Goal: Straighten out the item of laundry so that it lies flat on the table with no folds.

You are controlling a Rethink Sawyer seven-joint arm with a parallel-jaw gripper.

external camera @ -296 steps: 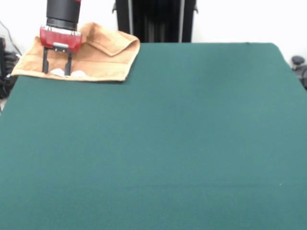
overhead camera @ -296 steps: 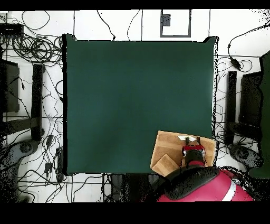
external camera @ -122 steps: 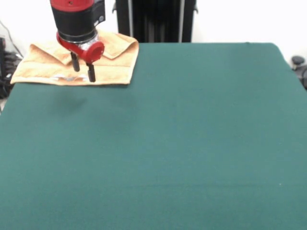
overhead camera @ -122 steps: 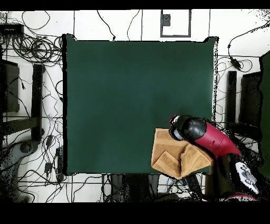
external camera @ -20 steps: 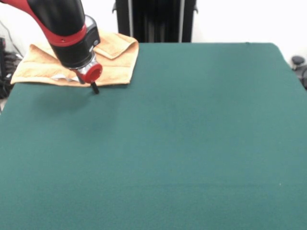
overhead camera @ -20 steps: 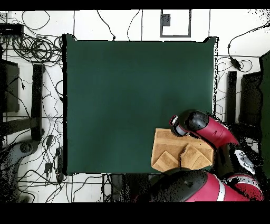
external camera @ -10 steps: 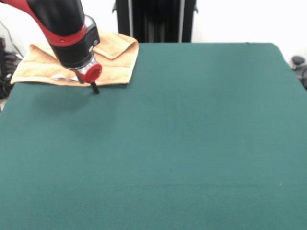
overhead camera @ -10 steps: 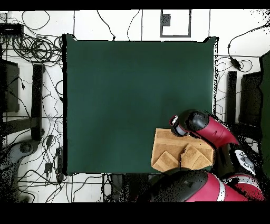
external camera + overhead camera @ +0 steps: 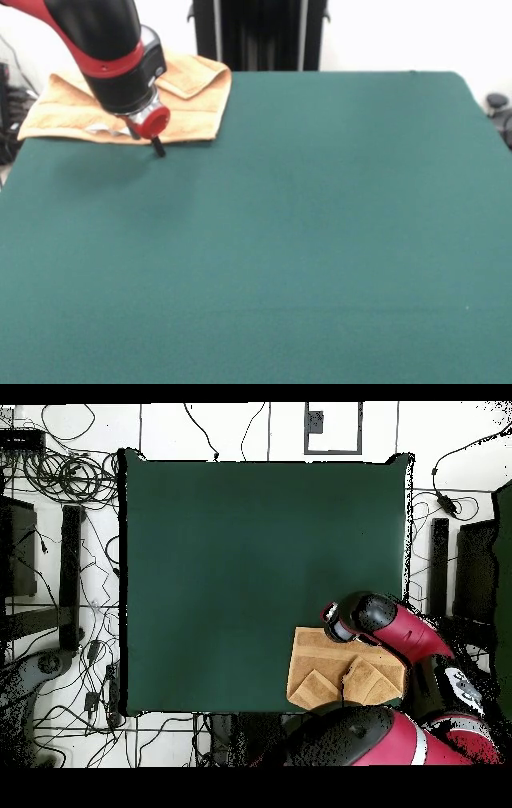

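The item of laundry (image 9: 190, 112), an orange-tan towel, lies on the far left corner of the green table (image 9: 320, 224) in the front view. Its far corners are folded over onto it; the overhead view shows the towel (image 9: 325, 656) with two flaps along the edge nearest the robot's base. My gripper (image 9: 152, 142) hangs from the tilted red and black arm at the towel's near edge, low over the felt. The arm hides part of the cloth. From above, the gripper (image 9: 329, 617) sits at the towel's edge that faces the table's middle.
The towel reaches the table's corner edges (image 9: 405, 684). Cables (image 9: 70, 479) and stands lie on the floor around the table. A black upright frame (image 9: 260, 36) rises behind the far edge.
Nothing has moved in the last second. Since the oldest frames the arm went from upright over the towel to tilted at its near edge, and a second corner flap now lies folded over.
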